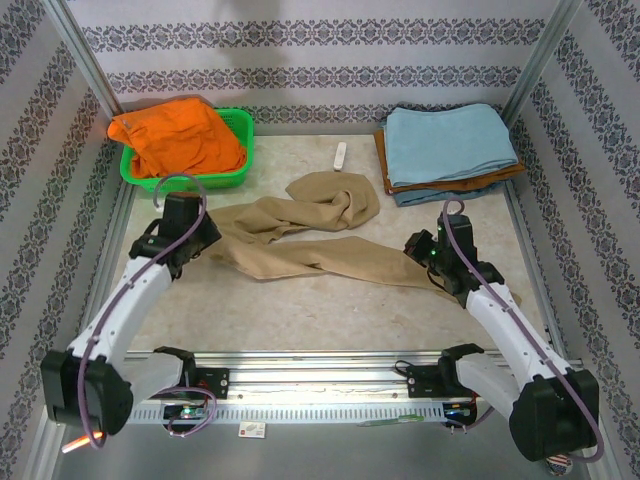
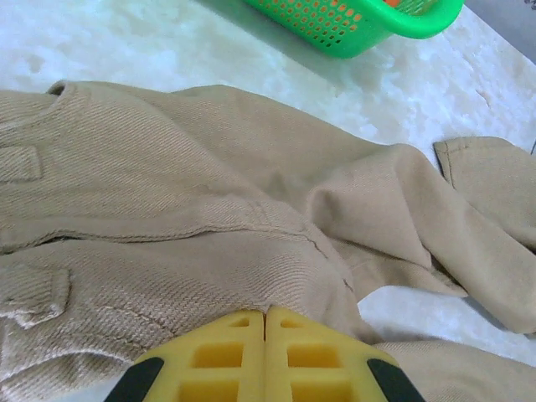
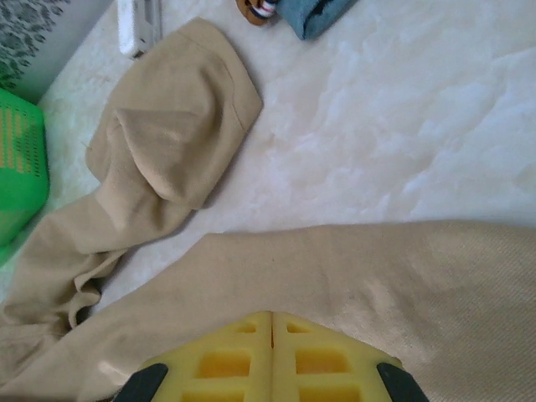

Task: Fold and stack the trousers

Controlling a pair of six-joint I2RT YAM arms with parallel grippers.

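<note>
Above the trousers (image 1: 300,255), left gripper (image 2: 265,311), right gripper (image 3: 272,316) closed; holding nothing.

A robotics lab's test cell, dressed up as a home: bare aluminium frame posts (image 1: 82,60) hold patterned wallpaper (image 1: 320,40) (grey floral bands on white) around a marble-look table (image 1: 300,310), and a left arm (image 1: 130,300) and right arm (image 1: 505,320) are bolted to a metal rail (image 1: 320,365).
</note>
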